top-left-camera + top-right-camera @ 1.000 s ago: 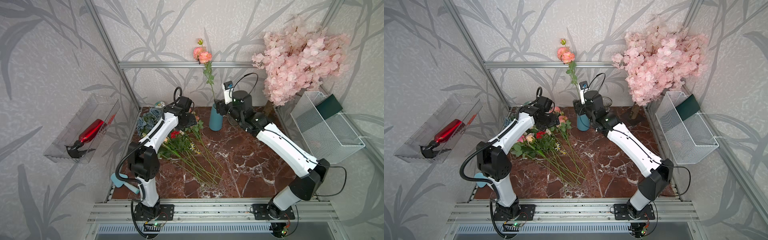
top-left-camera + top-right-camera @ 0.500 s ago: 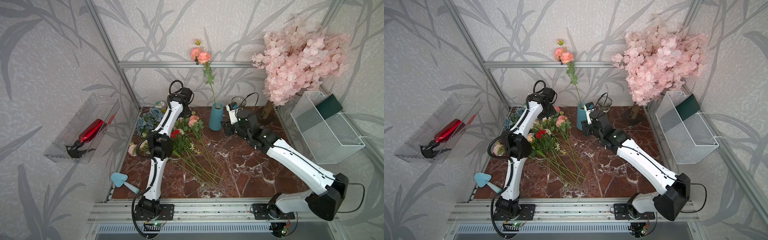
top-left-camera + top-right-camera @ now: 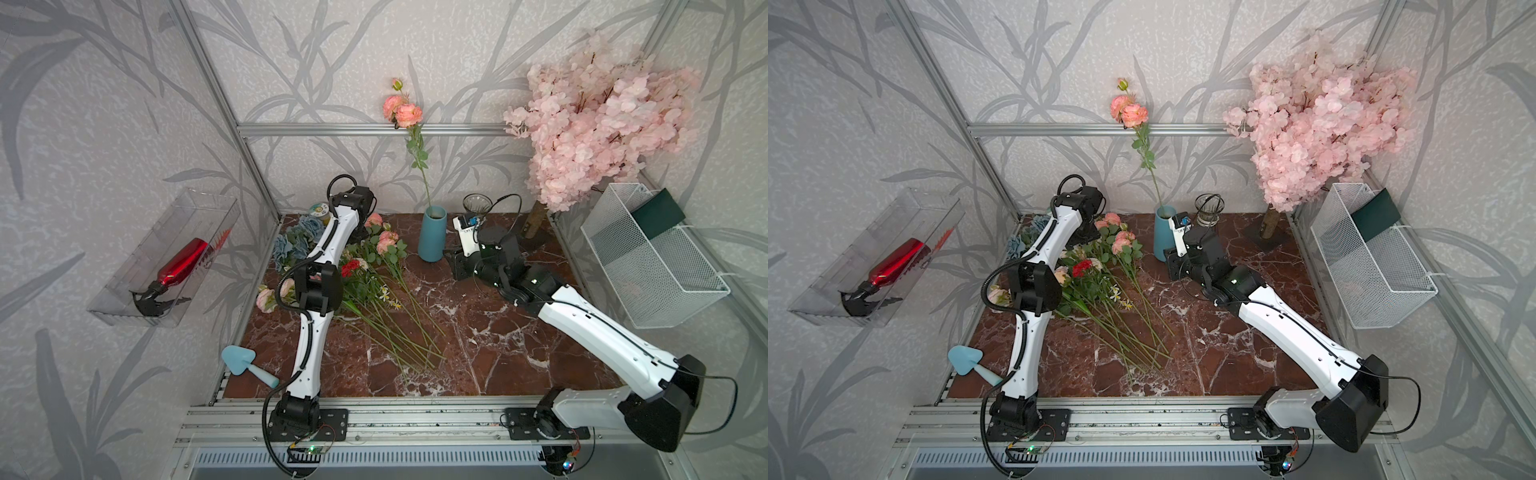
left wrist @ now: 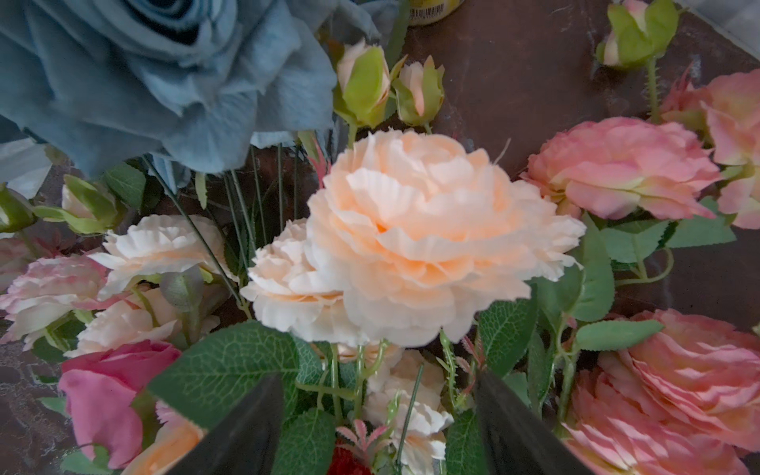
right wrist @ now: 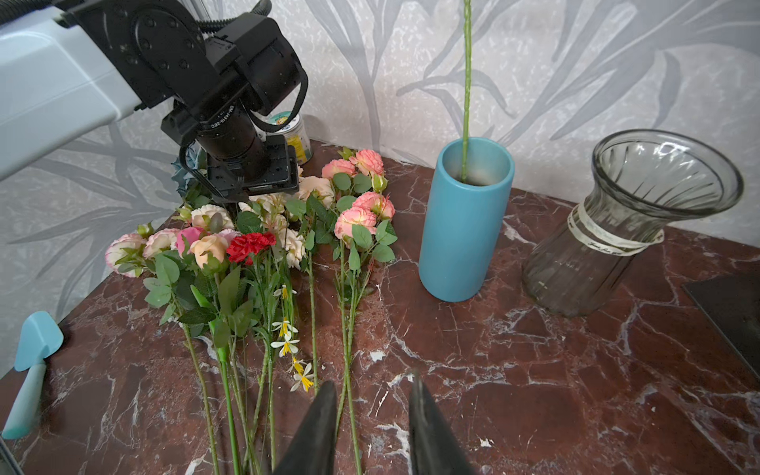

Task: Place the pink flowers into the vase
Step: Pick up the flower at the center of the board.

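Right hand has withdrawn from the vase.

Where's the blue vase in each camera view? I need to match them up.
Top view: blue vase at the table's back, centre.
Top view: same spot.
Left wrist: not in it.
Right wrist: in view, between the loose pink flowers and the glass vase.
Shared landmark: the glass vase beside it, missing from the left wrist view too.

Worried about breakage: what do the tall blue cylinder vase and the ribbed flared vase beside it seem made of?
The tall blue cylinder vase: likely ceramic, opaque with a soft matte sheen. The ribbed flared vase: smoky clear glass, see-through with bright glints along its ribs.
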`<state>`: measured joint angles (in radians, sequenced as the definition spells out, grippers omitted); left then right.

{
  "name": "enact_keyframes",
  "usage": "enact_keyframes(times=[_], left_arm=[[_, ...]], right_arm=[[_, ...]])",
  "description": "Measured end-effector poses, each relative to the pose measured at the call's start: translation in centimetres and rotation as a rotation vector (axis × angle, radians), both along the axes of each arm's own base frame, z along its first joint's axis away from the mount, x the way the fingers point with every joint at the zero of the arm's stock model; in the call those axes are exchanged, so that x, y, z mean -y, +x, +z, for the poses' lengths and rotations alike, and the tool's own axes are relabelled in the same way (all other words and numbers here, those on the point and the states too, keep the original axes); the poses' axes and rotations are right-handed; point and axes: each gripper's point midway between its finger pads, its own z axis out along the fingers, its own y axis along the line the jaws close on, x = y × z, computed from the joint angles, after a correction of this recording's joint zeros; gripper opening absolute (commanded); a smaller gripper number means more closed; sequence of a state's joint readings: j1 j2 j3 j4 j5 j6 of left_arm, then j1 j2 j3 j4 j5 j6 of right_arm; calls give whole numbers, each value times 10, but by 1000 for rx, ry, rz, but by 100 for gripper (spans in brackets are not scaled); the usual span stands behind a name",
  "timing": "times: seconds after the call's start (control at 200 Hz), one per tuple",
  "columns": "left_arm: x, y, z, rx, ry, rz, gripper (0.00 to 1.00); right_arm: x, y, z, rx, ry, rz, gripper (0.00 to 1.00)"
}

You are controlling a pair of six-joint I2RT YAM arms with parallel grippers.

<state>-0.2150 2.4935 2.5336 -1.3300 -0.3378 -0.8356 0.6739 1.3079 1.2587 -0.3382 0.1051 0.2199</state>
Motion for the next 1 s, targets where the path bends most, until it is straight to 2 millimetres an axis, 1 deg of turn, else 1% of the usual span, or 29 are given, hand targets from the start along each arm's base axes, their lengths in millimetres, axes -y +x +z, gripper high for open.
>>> enact_keyframes(times=[0.205,0.31,0.395,0.47,0.61,0.745,0.875,1.0], left_arm=[[-1,7,-14,-9,23,-15,64],[0,13,-14,11,21,-29,59],[6,21,-13,43,-7,-49,52],[13,28,-13,67,-26,-69,52],[20,32,-10,87,-27,-84,53],[19,30,-4,88,2,-79,52],[9,24,-2,70,55,-66,52],[-1,22,-5,53,71,-51,48]], right_arm=[[-3,0,2,7,16,11,27],[-4,0,0,1,20,18,28],[-5,-1,-3,-6,21,20,27],[-4,-1,-4,-10,22,18,27],[-3,0,-4,-10,26,14,27],[-2,1,-4,-11,27,10,27],[-1,1,-7,-17,28,9,27],[0,2,-9,-21,28,7,27]])
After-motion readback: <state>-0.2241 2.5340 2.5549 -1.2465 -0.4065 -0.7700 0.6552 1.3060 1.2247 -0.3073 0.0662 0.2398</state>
